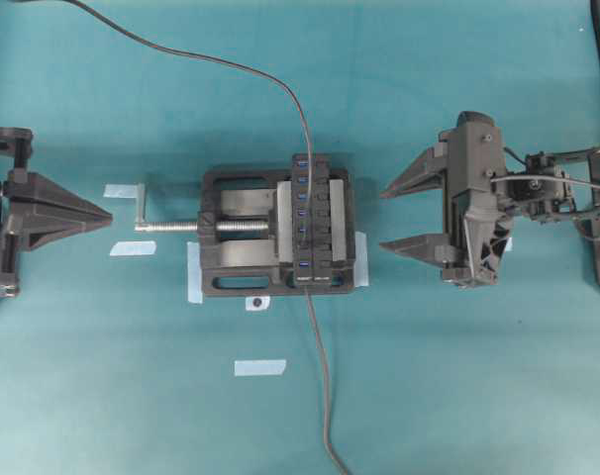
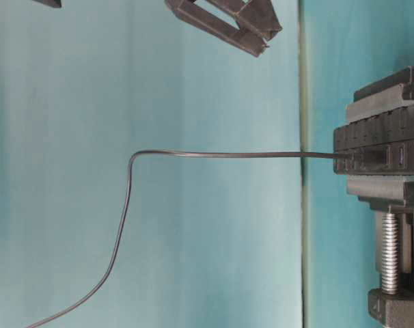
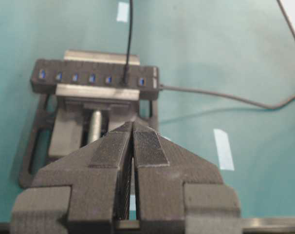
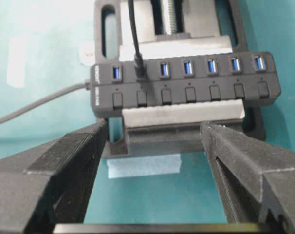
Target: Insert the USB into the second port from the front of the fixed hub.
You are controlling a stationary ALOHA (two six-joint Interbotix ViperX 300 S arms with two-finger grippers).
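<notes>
The fixed hub (image 1: pixel 320 223) is a long black bar clamped in the vise, with a row of blue ports. The USB (image 4: pixel 139 68) is a small black plug seated in the second port from the front end, also seen in the left wrist view (image 3: pixel 125 80) and the table-level view (image 2: pixel 371 156). Its thin cable (image 1: pixel 280 84) rises from the plug and arcs away to the back left. My left gripper (image 1: pixel 107 213) is shut and empty, well left of the vise (image 3: pixel 133 124). My right gripper (image 1: pixel 384 220) stands open and empty just right of the hub (image 4: pixel 153 127).
The black vise (image 1: pixel 231 282) has a silver screw and handle (image 1: pixel 171 226) sticking out to the left. The hub's own thicker cable (image 1: pixel 325 396) runs from its front end to the table's front edge. Pale tape strips (image 1: pixel 259 367) lie on the teal surface around the vise.
</notes>
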